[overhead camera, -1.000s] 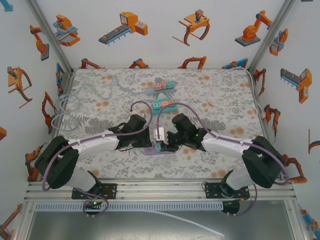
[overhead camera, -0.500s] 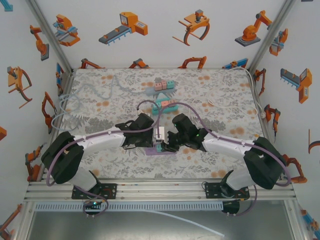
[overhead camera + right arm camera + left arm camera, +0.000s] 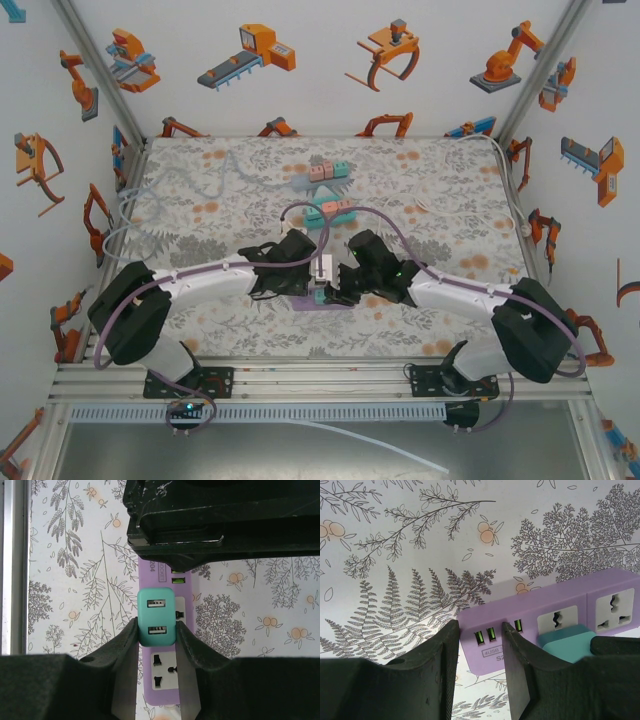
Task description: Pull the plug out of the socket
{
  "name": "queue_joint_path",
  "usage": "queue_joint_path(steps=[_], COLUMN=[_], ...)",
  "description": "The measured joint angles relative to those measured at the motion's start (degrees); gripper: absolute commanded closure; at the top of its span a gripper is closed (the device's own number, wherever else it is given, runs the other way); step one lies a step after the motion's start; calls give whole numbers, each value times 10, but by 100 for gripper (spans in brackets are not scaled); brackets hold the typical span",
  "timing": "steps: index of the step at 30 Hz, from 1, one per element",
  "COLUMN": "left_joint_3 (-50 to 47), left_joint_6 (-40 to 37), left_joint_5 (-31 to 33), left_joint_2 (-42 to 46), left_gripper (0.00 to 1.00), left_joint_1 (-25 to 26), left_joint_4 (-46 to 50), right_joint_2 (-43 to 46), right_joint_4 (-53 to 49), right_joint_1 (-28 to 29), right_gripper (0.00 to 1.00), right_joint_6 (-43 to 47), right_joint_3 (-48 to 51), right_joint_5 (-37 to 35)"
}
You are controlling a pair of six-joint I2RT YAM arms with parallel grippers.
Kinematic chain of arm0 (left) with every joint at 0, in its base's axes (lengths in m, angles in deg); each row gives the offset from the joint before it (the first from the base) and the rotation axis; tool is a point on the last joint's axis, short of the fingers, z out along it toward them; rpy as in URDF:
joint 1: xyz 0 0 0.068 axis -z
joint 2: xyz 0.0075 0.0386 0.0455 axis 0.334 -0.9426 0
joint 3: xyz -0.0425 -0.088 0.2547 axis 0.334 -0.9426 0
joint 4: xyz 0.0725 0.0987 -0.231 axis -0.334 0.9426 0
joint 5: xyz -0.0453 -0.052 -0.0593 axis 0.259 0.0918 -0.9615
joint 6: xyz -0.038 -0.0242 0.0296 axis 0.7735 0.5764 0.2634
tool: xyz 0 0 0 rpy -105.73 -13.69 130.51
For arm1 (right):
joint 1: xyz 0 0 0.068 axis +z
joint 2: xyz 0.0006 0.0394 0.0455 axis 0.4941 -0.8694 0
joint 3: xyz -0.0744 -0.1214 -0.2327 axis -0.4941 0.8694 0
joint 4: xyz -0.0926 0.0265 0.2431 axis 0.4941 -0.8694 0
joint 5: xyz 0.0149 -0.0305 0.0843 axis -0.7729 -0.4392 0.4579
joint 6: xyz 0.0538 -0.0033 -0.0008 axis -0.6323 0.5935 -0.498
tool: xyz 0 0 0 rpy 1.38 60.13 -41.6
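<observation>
Checking in from the remote station. The purple socket strip (image 3: 300, 301) lies on the bench (image 3: 200, 200), about midway left to right and toward the near edge, right between the two arms. The teal plug (image 3: 156, 616) sits on the outlet just beside the USB ports. I can't tell from here how deep it's seated.

My right gripper (image 3: 156, 629) has its fingers (image 3: 125, 655) clamped on the plug's two sides, tight against it on both.

My left gripper (image 3: 479, 630) is over the USB end of the strip. Its fingers (image 3: 440, 670) are only narrowly apart with nothing between them, and the green ports show through the gap. I can't tell if they're pressing on the strip or just above it.

From the top camera the two grippers look almost touching over the strip, left one on its left, right one on its right.
</observation>
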Motion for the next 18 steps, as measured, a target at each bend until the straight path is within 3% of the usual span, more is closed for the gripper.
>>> queue_joint_path(steps=[4,7,9,12,18], left_joint_3=[3,5,6,6,6], left_joint_6=[0,0,0,0,0], left_joint_5=[4,5,8,8,16], left_joint_2=[-3,-3,-3,-3,-2], left_gripper=[60,60,60,60,60], left_joint_1=[2,3,4,6,6], left_joint_4=[4,5,7,7,9], right_joint_2=[3,2,-4,-22,-49], right_joint_4=[16,21,29,52,70], right_joint_1=[-2,-2,-3,-3,-3], right_gripper=[88,62,56,56,75], right_joint_6=[-8,-10,-10,-8,-10], right_joint_3=[9,12,12,12,12], right_joint_5=[2,5,10,19,31])
